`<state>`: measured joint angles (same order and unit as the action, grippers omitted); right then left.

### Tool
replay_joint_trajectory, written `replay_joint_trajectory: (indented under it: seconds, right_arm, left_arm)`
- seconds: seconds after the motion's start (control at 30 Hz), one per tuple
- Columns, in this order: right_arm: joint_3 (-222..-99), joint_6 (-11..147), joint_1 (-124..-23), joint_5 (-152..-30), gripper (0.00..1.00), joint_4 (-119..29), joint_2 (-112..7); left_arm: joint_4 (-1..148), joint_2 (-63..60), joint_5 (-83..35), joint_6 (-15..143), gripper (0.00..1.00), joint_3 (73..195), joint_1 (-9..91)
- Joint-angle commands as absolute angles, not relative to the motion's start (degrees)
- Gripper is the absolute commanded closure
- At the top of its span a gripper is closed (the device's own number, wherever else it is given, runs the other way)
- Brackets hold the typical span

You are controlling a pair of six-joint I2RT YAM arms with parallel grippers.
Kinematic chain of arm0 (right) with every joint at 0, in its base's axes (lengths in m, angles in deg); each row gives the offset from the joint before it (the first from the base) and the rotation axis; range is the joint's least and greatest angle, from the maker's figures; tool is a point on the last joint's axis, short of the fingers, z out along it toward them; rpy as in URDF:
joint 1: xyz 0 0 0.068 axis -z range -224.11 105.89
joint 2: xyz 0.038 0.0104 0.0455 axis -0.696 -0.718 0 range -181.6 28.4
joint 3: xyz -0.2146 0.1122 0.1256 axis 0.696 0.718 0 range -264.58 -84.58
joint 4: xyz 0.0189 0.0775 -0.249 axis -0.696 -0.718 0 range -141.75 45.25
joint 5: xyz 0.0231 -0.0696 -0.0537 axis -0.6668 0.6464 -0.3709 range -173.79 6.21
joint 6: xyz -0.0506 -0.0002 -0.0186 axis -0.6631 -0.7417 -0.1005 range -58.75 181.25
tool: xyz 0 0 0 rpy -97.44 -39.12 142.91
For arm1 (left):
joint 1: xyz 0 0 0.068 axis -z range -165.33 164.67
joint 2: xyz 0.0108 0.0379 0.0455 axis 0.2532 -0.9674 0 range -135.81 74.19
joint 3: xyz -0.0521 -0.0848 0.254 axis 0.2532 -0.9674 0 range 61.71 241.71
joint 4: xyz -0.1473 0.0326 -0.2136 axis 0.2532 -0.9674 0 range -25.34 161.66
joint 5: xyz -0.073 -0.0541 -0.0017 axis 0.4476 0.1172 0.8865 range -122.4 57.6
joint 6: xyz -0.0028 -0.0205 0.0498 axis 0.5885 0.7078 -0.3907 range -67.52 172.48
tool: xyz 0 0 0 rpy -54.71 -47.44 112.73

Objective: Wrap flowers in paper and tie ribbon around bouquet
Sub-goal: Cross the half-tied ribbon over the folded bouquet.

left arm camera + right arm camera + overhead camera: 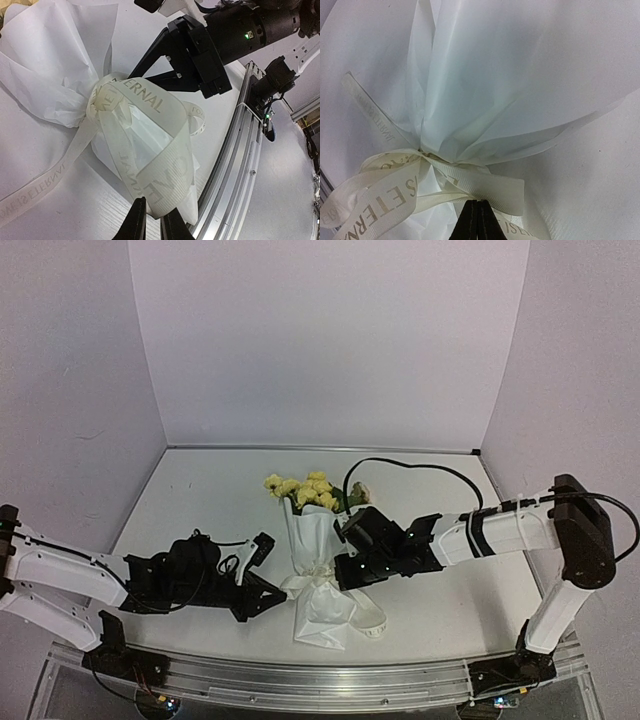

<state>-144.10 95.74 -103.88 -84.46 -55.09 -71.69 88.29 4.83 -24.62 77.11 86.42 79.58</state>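
Since the left fingers point(135, 225) stood barely parted around the edge of a ribbon point(150, 102) loop, and the right fingers point(469, 227) were pressed together against the knot, a snag on pulling away could have loosened the bow. It could also have dragged the bouquet point(315, 540), which lay mid-tabletop point(200, 500) between the arms, toward the near edge.

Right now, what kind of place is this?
Probably a robot test booth: bare pale walls around a white table, with a left arm and right arm on a metal rail.
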Motion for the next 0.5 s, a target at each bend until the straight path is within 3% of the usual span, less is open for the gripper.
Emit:
replay_joint_trajectory:
  seconds: [0.0,0.27,0.47]
  right_arm:
    - [-146.2,95.0,-103.7,-85.4,1.00,-54.6,-72.1]
    - [-145.8,94.1,-103.7,-85.3,1.00,-54.6,-71.8]
    - [-145.6,93.5,-103.7,-85.3,1.00,-54.6,-71.4]
  left_arm:
    - [92.4,6.5,-23.5,74.3,0.91,88.4,81.1]
    - [86.2,-4.5,-18.1,67.4,0.91,98.8,85.7]
    - [79.0,-10.7,-20.8,64.7,0.80,103.9,90.3]
